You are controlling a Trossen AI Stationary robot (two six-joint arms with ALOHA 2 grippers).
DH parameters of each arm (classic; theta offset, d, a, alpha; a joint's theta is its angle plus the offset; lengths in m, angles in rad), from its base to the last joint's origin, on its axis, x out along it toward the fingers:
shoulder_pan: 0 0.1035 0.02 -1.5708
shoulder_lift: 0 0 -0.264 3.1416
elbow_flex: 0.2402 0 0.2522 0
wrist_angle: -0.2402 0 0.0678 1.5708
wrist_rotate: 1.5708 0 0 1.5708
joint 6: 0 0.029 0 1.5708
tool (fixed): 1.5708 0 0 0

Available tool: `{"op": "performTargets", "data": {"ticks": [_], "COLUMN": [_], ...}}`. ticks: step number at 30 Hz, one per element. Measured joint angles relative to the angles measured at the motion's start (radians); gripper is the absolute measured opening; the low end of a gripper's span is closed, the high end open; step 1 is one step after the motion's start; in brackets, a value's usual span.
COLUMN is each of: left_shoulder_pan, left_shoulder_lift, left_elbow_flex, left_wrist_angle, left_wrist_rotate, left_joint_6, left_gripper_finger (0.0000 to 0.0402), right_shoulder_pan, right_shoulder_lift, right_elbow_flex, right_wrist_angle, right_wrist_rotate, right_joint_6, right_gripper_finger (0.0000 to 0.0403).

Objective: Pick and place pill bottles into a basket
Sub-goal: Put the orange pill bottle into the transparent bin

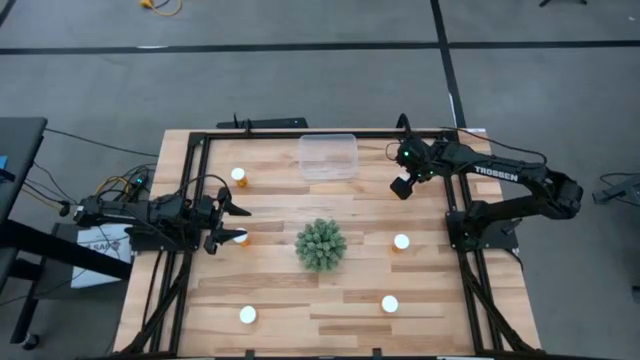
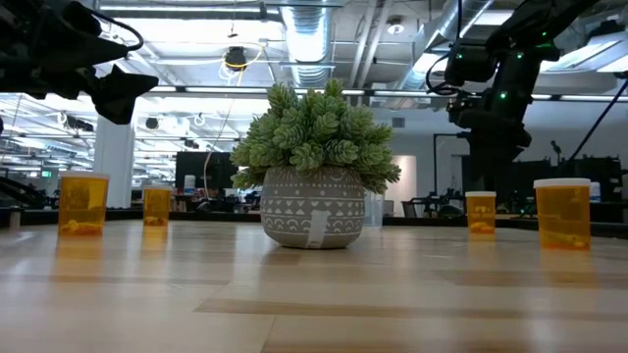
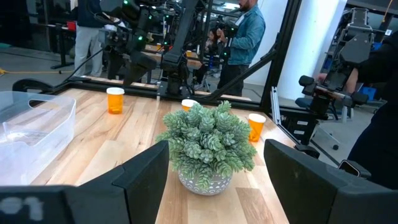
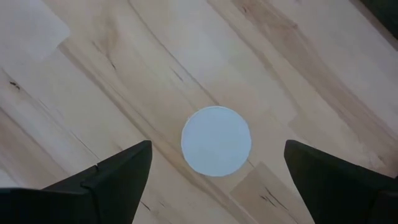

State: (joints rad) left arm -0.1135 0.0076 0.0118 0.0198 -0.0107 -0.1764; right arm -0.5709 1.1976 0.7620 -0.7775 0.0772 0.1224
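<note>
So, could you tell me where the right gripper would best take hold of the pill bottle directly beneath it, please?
Probably at the round white cap, coming straight down. The cap shows as a full circle, so the pill bottle stands upright, centred between the open fingers of the right gripper with bare table all around. The left gripper is open at the table's left.

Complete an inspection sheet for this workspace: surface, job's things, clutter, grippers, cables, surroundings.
Surface: wooden table, no spills seen.
Job's things: five pill bottles stand scattered in the high view; a sixth white cap shows in the right wrist view; basket holds no bottles.
Clutter: potted plant at the centre.
Grippers: left gripper open, above the table near a bottle; right gripper open above the white cap.
Cables: cables on the floor beside the table.
Surroundings: person beyond the table.
</note>
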Motion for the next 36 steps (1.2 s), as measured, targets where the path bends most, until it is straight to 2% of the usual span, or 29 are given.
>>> {"op": "performTargets", "data": {"ticks": [14, 19, 29, 33, 36], "left_shoulder_pan": [0.0, 0.0, 0.0, 0.0, 0.0], "left_shoulder_lift": [0.0, 0.0, 0.0, 0.0, 0.0], "left_elbow_flex": [0.0, 0.0, 0.0, 0.0, 0.0], "left_wrist_angle": [0.0, 0.0, 0.0, 0.0, 0.0], "left_wrist_rotate": [0.0, 0.0, 0.0, 0.0, 0.0], "left_joint_6": [0.0, 0.0, 0.0, 0.0, 0.0], "left_gripper_finger": [0.0254, 0.0254, 0.0254, 0.0254, 0.0254], "right_shoulder_pan": [0.0, -0.001, 0.006, 0.006, 0.006], "right_shoulder_lift": [0.005, 0.062, 0.185, 0.197, 0.196], "right_elbow_flex": [0.0, 0.0, 0.0, 0.0, 0.0], "right_wrist_angle": [0.003, -0.011, 0.057, 0.079, 0.08], "right_wrist_rotate": [-0.001, -0.052, -0.05, -0.05, -0.05], "right_joint_6": [0.008, -0.003, -0.053, -0.053, -0.054], "right_gripper_finger": [0.0359, 0.0359, 0.0358, 0.0345, 0.032]}}
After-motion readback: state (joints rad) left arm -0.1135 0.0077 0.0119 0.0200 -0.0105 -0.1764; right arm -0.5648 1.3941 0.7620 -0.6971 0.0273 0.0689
